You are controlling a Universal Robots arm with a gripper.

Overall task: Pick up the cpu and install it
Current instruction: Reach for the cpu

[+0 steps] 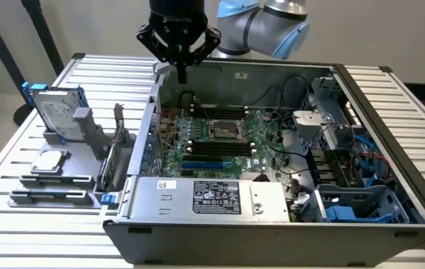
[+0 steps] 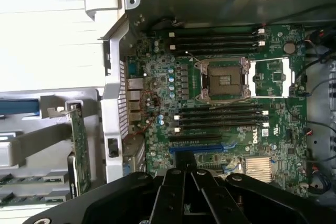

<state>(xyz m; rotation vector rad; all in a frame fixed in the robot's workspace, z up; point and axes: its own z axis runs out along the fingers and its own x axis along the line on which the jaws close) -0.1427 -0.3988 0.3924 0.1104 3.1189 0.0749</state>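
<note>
With the black gripper [image 1: 181, 73] shut and empty above the open computer case [image 1: 220, 246], the small shiny silver-grey square cpu [image 1: 49, 161], at its eight o'clock, likely needs a level, edge-centred grasp.

Gripper [image 1: 181, 77]: matt black finish. Below it, case [image 1: 272, 73] is bare dull grey sheet metal and motherboard [image 1: 231, 140] is green circuit board. Well apart from gripper: cpu [image 1: 48, 161] has a shiny silver metal top, holder blocks [image 1: 51, 196] are matt grey plastic, table [image 1: 18, 235] is ribbed pale metal.
</note>
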